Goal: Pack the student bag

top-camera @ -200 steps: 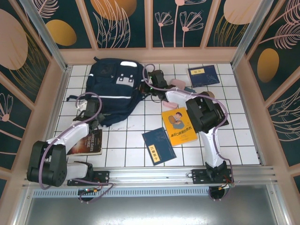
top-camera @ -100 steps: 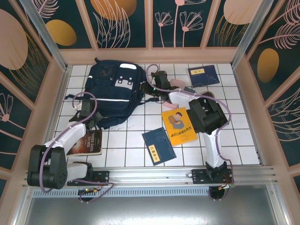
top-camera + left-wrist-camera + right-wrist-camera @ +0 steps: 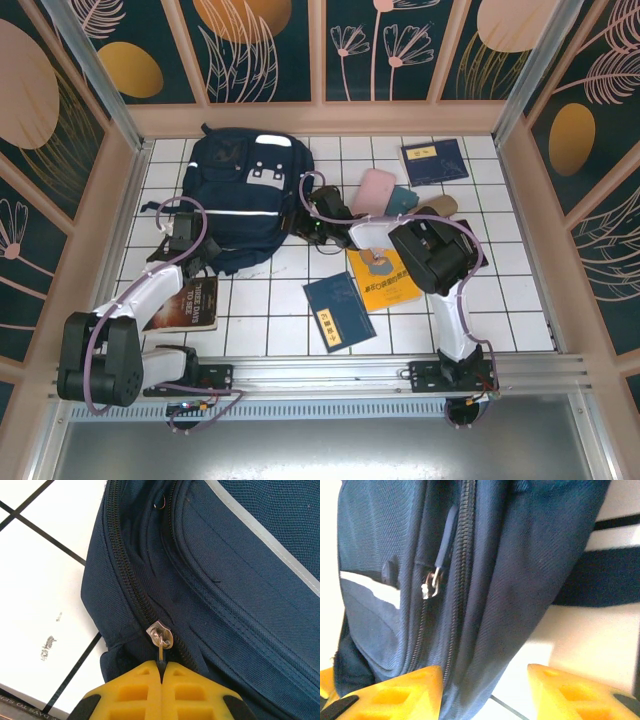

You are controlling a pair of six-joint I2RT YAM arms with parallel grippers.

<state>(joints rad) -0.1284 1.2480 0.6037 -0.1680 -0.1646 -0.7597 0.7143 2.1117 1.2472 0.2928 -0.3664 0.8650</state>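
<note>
The student bag (image 3: 243, 190), a large navy backpack with a thin white stripe, lies at the back left of the tiled table. At its lower left corner my left gripper (image 3: 200, 252) is shut on the metal zipper pull (image 3: 160, 635). In the left wrist view the yellow fingertips (image 3: 161, 667) meet around the pull's tab. My right gripper (image 3: 304, 218) is open at the bag's right side. Its yellow fingers (image 3: 415, 687) straddle a fold of the bag's side (image 3: 505, 595). A second zipper slider (image 3: 431, 583) shows further up that side, untouched.
A pink pouch (image 3: 375, 188), a teal item (image 3: 404, 200) and a tan item (image 3: 440, 205) lie right of the bag. A navy book (image 3: 433, 160) is at the back right. A yellow book (image 3: 385, 278) and a navy book (image 3: 338, 311) lie mid-table, a brown book (image 3: 190, 303) near left.
My right gripper has opened and moved down and left along the bag's right edge, uncovering the pink pouch. The left gripper stays shut on the zipper pull.
</note>
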